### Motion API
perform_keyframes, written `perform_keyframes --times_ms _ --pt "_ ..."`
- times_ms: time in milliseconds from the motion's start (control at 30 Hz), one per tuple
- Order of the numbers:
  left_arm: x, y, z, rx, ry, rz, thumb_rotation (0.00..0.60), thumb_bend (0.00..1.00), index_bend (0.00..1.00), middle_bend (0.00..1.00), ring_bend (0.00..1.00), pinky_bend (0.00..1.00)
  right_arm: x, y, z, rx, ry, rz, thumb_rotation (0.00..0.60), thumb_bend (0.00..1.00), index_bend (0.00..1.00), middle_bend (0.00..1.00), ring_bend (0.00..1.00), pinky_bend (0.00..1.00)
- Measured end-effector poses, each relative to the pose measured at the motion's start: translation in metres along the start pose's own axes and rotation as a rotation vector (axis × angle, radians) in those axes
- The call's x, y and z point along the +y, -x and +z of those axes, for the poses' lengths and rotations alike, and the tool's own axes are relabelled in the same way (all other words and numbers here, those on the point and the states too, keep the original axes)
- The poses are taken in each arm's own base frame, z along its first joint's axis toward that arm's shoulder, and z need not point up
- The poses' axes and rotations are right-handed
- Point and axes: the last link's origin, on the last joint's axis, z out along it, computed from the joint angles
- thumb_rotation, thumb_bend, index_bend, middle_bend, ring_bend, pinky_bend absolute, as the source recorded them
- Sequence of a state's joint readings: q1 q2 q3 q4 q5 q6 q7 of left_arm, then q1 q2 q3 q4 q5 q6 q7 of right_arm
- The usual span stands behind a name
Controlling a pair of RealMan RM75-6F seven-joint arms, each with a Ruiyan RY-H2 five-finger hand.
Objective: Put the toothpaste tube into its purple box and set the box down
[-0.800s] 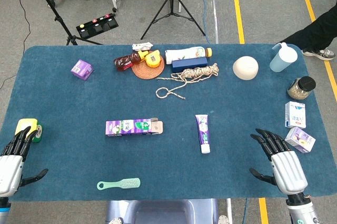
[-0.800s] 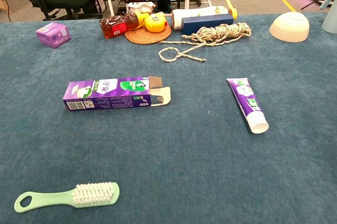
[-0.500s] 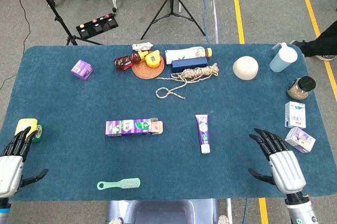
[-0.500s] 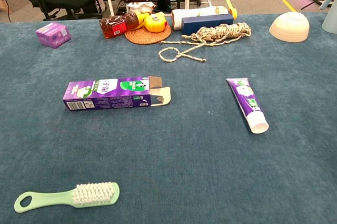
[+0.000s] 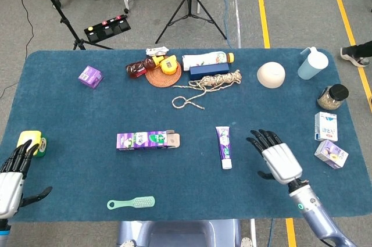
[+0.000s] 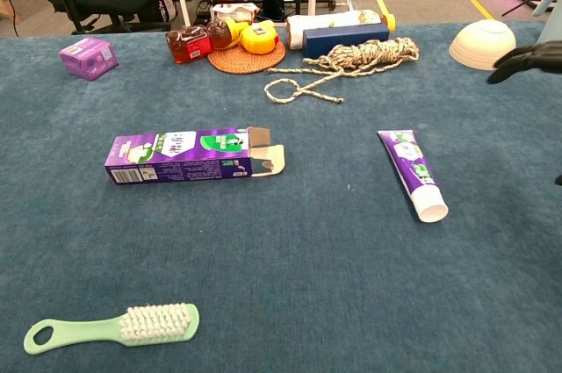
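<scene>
The toothpaste tube [image 5: 224, 147] [image 6: 412, 173] lies flat on the blue table, white cap toward me. Left of it the purple box [image 5: 147, 140] [image 6: 193, 155] lies on its side, its open flaps facing the tube. My right hand [image 5: 276, 157] hovers just right of the tube, fingers spread and empty; only its dark fingertips [image 6: 527, 59] show at the right edge of the chest view. At the table's front left corner my left hand [image 5: 14, 175] stays open and holds nothing.
A green brush [image 5: 131, 203] lies near the front edge. A yellow-green sponge [image 5: 33, 142] sits by my left hand. Small cartons [image 5: 326, 126] and a jar [image 5: 332, 97] stand at the right edge. A rope [image 5: 206, 86], bottles, a bowl [image 5: 271, 75] and a small purple box [image 5: 90, 76] line the back.
My right hand has moved left and forward, from the front right edge to close beside the tube, and its fingertips now enter the chest view. The left hand has barely moved.
</scene>
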State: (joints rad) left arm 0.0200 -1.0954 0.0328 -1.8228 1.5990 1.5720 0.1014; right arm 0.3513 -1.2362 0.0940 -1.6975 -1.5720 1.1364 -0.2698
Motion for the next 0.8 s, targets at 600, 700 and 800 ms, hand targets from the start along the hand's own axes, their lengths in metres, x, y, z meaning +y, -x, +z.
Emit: perform_keyframes --times_ms 600,700,800 --pt "-0.005 -0.004 0.002 -0.005 -0.019 -0.018 0.6 0.06 0.0 0.0 0.0 0.16 -0.034 0.027 0.047 0.061 -0.065 -0.176 0.6 0.0 0.06 0.05 0.07 0.11" --pt "-0.005 -0.004 0.002 -0.005 -0.019 -0.02 0.6 0.06 0.0 0.0 0.0 0.16 -0.033 0.03 0.051 0.048 -0.062 -0.209 0.6 0.0 0.06 0.05 0.07 0.11" --pt "-0.005 -0.004 0.002 -0.005 -0.021 -0.022 0.6 0.07 0.0 0.0 0.0 0.16 -0.03 0.034 0.056 0.029 -0.053 -0.239 0.6 0.0 0.06 0.04 0.07 0.1"
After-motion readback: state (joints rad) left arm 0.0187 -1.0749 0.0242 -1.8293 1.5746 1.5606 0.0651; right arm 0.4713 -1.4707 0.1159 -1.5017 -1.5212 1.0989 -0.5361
